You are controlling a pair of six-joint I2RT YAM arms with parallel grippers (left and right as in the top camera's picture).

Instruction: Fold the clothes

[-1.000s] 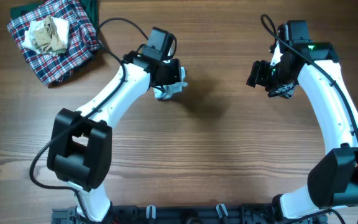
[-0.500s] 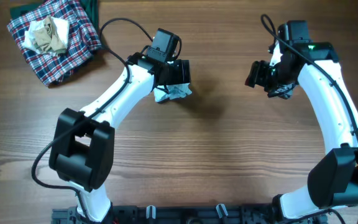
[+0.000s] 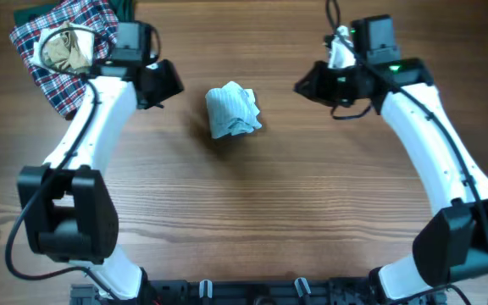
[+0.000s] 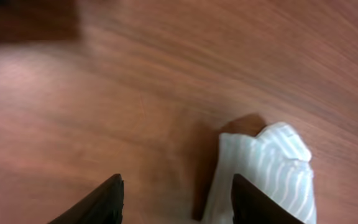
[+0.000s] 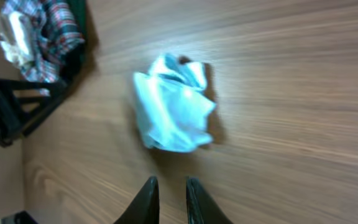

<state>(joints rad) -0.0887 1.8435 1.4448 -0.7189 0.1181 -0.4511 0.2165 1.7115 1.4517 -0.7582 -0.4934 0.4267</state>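
The overhead view looks straight down on the whole surface (image 3: 312, 229). The wrist views look closely past the left claw (image 4: 176, 202) and right claw (image 5: 169, 202); all share the clothes (image 3: 233, 111) just ahead.

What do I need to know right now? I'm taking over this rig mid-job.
Left gripper: open, empty, beside the clothes, not touching them.
Right gripper: jaws nearly together, empty, well apart from the clothes.
Clothes: a crumpled striped bundle lying free mid-table.
Done: no neat fold visible.
Left: spread them flat, then fold.
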